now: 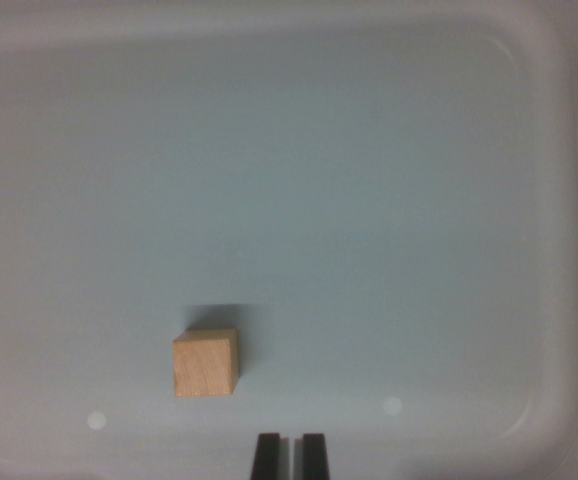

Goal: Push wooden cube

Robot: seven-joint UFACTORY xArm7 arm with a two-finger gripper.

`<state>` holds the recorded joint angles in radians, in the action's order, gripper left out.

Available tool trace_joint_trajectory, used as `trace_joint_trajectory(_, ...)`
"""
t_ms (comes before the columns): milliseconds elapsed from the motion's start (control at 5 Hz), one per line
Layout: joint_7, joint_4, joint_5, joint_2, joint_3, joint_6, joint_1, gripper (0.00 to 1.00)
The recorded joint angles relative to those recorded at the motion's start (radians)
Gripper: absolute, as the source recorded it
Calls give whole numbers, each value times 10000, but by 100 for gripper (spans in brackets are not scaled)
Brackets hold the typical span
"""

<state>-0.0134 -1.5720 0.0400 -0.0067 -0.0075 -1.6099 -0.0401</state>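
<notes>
**Q:** Gripper first: what did the wrist view show of it?

**A:** Only the gripper tips, two dark fingers poking up from the bottom edge near the middle. They stood almost together, with just a thin pale slit between them, and nothing sat in that slit. So it looked closed, or very nearly, and empty.

**Q:** And the wooden cube?

**A:** The wooden cube lay up and toward the wrist view's left of the fingertips, near them but clearly apart, with bare floor between. It rested flat on the floor of a pale tray, in the lower half of the picture.

**Q:** How did it look?

**A:** Light tan, plain unpainted wood, with a faint grain on the large face turned to the camera. A narrower, slightly darker face showed along its right side. Its edges looked crisp though the picture was soft. A dim shadow fell just above it.

**Q:** Anything else in the tray?

**A:** Two small round bright spots on the floor, one left of the cube and lower, the other to the right of the fingers. The tray's rounded rim curved along the top and right.
</notes>
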Motion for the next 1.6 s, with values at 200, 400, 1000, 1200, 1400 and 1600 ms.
trace_joint_trajectory(200, 0, 0, 0, 0, 0, 0, 0, 0)
trace_joint_trajectory(400, -13, 89, 1, -2, 12, 85, 8, 0)
trace_joint_trajectory(1000, -33, 227, 2, -5, 32, 216, 21, 0)
trace_joint_trajectory(1200, -59, 410, 4, -9, 57, 390, 37, 0)
trace_joint_trajectory(1400, -59, 410, 4, -9, 57, 390, 37, 0)
trace_joint_trajectory(1600, -91, 634, 6, -14, 88, 604, 58, 0)
